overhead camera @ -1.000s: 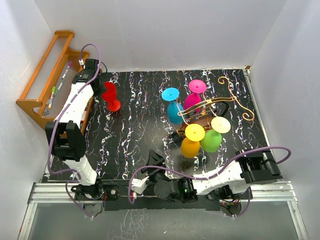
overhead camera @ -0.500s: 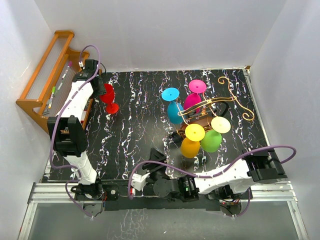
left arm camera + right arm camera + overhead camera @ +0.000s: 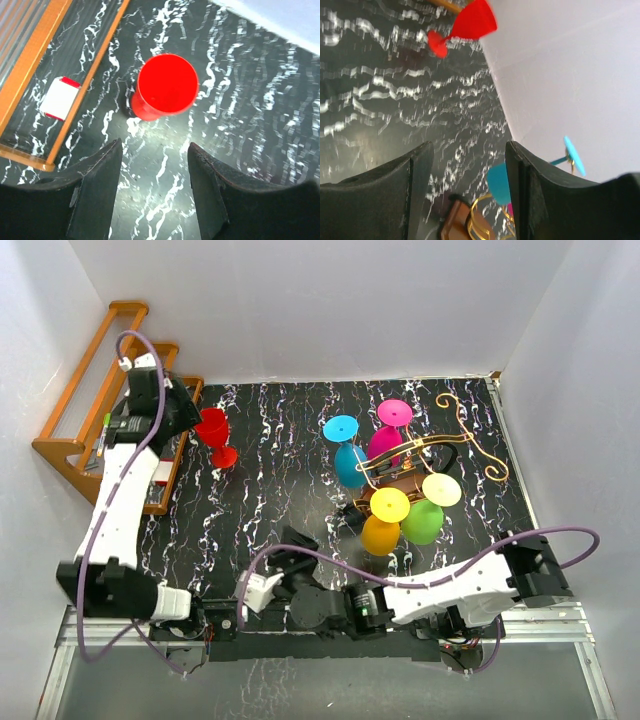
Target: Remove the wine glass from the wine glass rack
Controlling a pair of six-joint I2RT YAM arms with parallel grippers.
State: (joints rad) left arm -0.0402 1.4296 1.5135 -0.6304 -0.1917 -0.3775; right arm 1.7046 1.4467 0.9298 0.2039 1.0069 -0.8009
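Nearest, along the near edge of the table (image 3: 270, 490), the right arm is folded low: its elbow is seen at the near right corner and its forearm is laid leftward toward the middle of that edge. The right gripper (image 3: 467, 150) is pointed out across the marbled top, its fingers spread wide with nothing between them. The left arm is stretched from the near left corner up the left edge, with its wrist raised near the far left corner. The left gripper (image 3: 155, 147) is angled down at the table, its fingers parted wide and nothing gripped. Just beyond those fingertips, clear of them, the red wine glass (image 3: 167, 85) is seen standing upright on its foot near the far left corner, off the rack, its bowl open upward. The wine glass rack (image 3: 432, 443) is set toward the right side of the table. Four glasses are hung on it upside down: an orange glass (image 3: 380, 534) and a green glass (image 3: 423, 522) on the near side, a blue glass (image 3: 349, 464) and a magenta glass (image 3: 386, 444) behind. At the far left corner the stepped wooden shelf (image 3: 75, 400) is found, pens (image 3: 104, 430) resting on it, partly hidden by the arm.
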